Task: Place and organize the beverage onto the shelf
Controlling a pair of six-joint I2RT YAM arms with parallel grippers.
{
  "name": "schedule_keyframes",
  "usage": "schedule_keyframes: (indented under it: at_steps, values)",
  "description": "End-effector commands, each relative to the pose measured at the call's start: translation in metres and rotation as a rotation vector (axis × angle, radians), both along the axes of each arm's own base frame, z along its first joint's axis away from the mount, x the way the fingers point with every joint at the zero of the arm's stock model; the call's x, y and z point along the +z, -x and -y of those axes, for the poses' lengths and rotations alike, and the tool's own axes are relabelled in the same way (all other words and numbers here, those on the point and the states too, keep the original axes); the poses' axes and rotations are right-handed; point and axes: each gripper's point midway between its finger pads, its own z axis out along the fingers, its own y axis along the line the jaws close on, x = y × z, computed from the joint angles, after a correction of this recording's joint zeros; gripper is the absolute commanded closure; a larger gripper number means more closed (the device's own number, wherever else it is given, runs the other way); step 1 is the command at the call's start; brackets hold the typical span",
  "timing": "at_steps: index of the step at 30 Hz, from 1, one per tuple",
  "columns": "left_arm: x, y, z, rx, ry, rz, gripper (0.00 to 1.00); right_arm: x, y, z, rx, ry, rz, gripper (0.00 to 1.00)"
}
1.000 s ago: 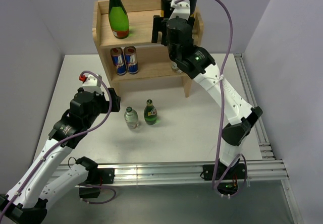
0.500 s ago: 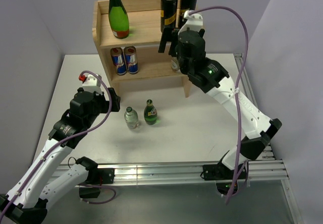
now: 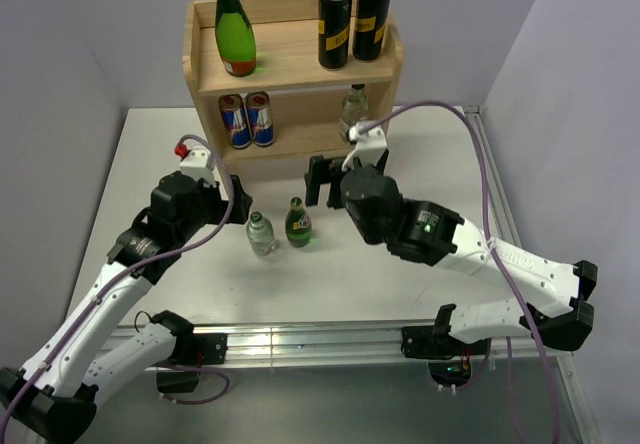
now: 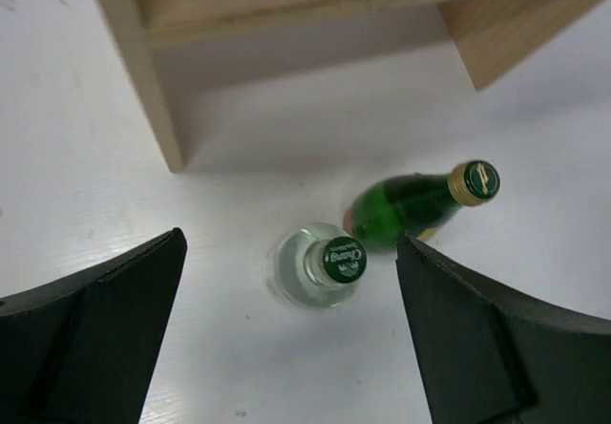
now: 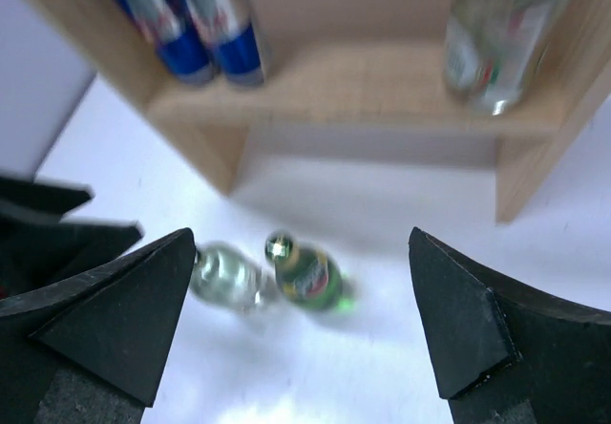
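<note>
The light wooden shelf (image 3: pixel 290 59) carries a tall green bottle (image 3: pixel 235 26) and two black cans (image 3: pixel 352 22) on its top board. Its lower board holds two blue cans (image 3: pixel 247 119) and a clear bottle (image 3: pixel 352 112). On the table stand a small clear bottle (image 3: pixel 260 234) (image 4: pixel 320 266) and a small green bottle (image 3: pixel 298 223) (image 4: pixel 406 206), both upright and side by side. My left gripper (image 3: pixel 236 200) (image 4: pixel 289 276) hovers open above the clear one. My right gripper (image 3: pixel 321 180) (image 5: pixel 301 252) is open and empty, high in front of the shelf (image 5: pixel 363 90), facing both small bottles (image 5: pixel 305 273).
The shelf's side panel (image 4: pixel 143 71) stands just beyond the two small bottles. My left arm's fingers (image 5: pixel 57 219) show at the left edge of the right wrist view. A metal rail (image 3: pixel 330 339) runs along the near table edge. Grey walls close in behind and beside.
My right arm has drawn back from the shelf's top board and come down somewhat, still high over the table, leaving both black cans standing. My left arm has edged forward toward the small bottles.
</note>
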Motion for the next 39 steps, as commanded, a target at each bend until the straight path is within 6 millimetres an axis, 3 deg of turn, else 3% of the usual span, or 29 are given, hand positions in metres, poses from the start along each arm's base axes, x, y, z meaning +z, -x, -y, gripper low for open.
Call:
schedule_keyframes:
  at_steps: [1,2,8,12,17,21,25,33,39]
  values:
    - [-0.006,0.005,0.037,-0.177,0.035,-0.051,0.01,-0.025,0.014,0.007,-0.042,-0.081,-0.044,0.0]
    - [-0.005,0.007,0.04,-0.181,0.031,-0.053,0.01,-0.047,0.018,0.008,-0.036,-0.056,-0.073,0.0]
    - [0.011,0.019,0.066,-0.22,0.065,-0.033,0.01,-0.091,0.03,0.02,-0.048,-0.078,-0.146,0.0]
    - [0.004,0.025,0.088,-0.251,0.071,-0.057,0.01,-0.098,0.034,0.029,-0.065,-0.096,-0.155,0.0]
    - [0.01,0.034,0.12,-0.272,0.064,-0.038,0.01,-0.103,0.037,0.04,-0.085,-0.091,-0.154,0.0]
    - [-0.003,0.041,0.144,-0.281,0.038,-0.054,0.01,-0.107,0.04,0.052,-0.105,-0.088,-0.155,0.0]
    - [-0.015,0.035,0.146,-0.206,0.055,-0.041,0.01,-0.11,0.044,0.064,-0.117,-0.096,-0.153,0.0]
    - [-0.076,0.017,0.153,-0.091,0.079,-0.065,0.01,-0.117,0.05,0.081,-0.138,-0.103,-0.156,0.0]
    - [-0.104,0.004,0.17,-0.064,0.112,-0.044,0.01,-0.123,0.052,0.087,-0.146,-0.107,-0.163,0.0]
